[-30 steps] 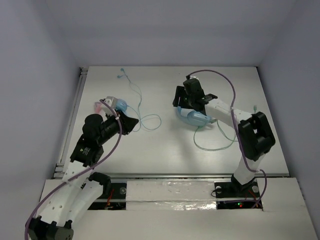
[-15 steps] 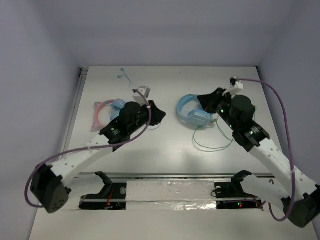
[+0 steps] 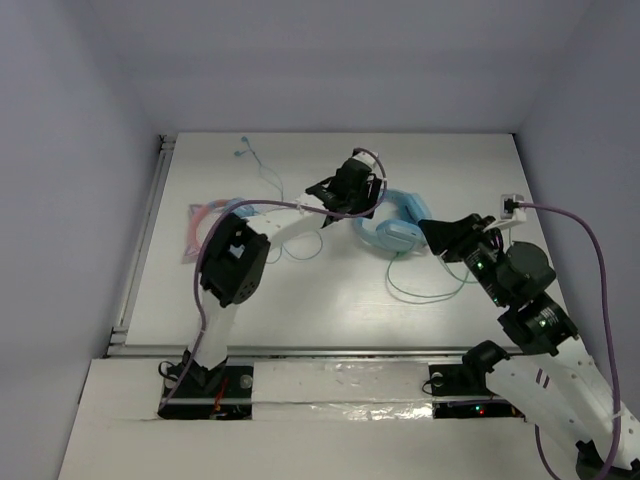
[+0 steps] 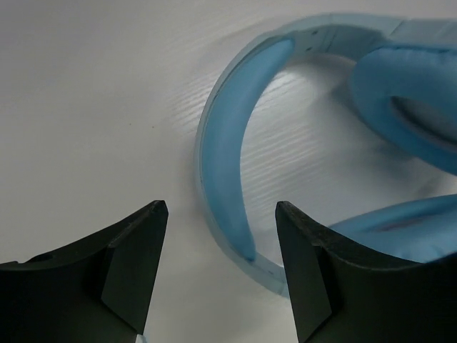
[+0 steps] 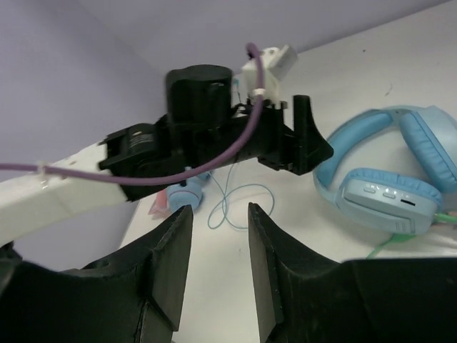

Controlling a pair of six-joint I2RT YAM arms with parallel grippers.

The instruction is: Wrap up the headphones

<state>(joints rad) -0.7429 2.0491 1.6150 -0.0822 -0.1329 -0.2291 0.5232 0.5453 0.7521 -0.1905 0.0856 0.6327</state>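
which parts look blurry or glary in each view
Left wrist: left gripper slightly soft, headphones and table grain blurred by motion. Right wrist: right gripper dark and soft, headphones crisp. Top external: even light, glare on the shiny strip along the near edge.

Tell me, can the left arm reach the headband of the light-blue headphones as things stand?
Probably yes: the left gripper hangs open close to the headband of the headphones, with only bare table around it and nothing in the way.
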